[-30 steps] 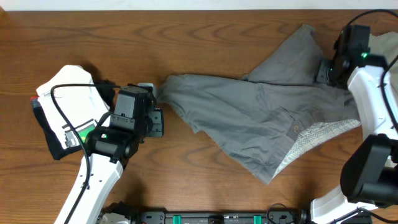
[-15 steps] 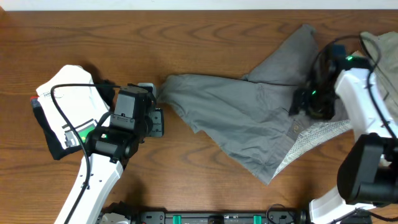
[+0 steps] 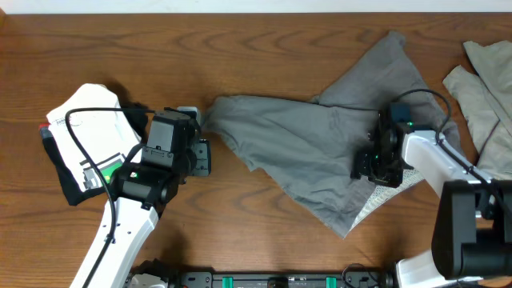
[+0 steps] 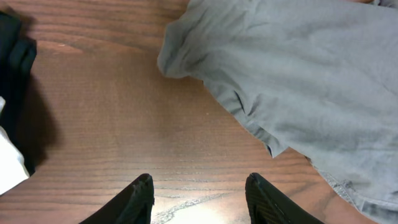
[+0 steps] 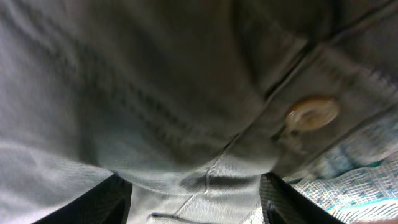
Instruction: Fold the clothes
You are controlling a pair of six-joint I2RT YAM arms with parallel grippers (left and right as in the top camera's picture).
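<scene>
Right gripper, jaws spread, has moved from the 2 o'clock edge of the shorts onto their waistband beside the button. Shorts lie crumpled from bench centre toward 3 o'clock. Second garment now uncovered at 2 o'clock. Left gripper unchanged, open over bare wood.

Two white-and-black arms, cabled and lit green.
The left arm had a smooth white link running into a boxy black wrist block, with a small green light and a thin black cable looping over it; its fingers were black and tapered. The right arm matched it: white shell, black wrist, green light, arching black cable.
</scene>
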